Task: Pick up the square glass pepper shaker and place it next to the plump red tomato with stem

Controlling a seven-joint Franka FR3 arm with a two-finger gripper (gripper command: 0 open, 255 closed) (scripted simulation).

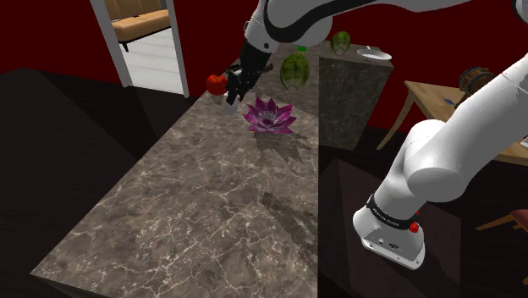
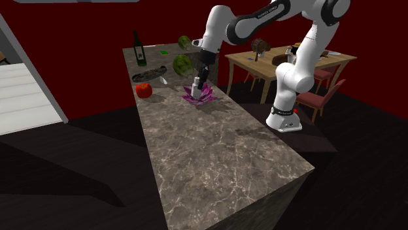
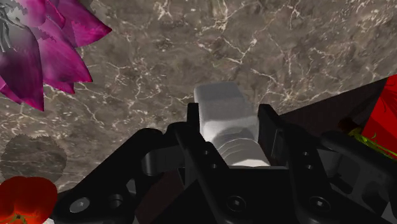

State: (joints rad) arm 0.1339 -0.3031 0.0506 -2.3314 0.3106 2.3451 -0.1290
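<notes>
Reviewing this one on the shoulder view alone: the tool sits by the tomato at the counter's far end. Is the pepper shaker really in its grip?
Observer: Yes. In the wrist view the tool is shut on the white square pepper shaker, clasping it from both sides.
Operator: What lies past the tomato, where my view is blocked?
Observer: In the second exterior view, a dark oblong dish lies just beyond the tomato.

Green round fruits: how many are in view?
2. The nearer green fruit lies just behind the purple flower; the farther green fruit lies beyond it, by a white plate. The arm may hide others.
</notes>
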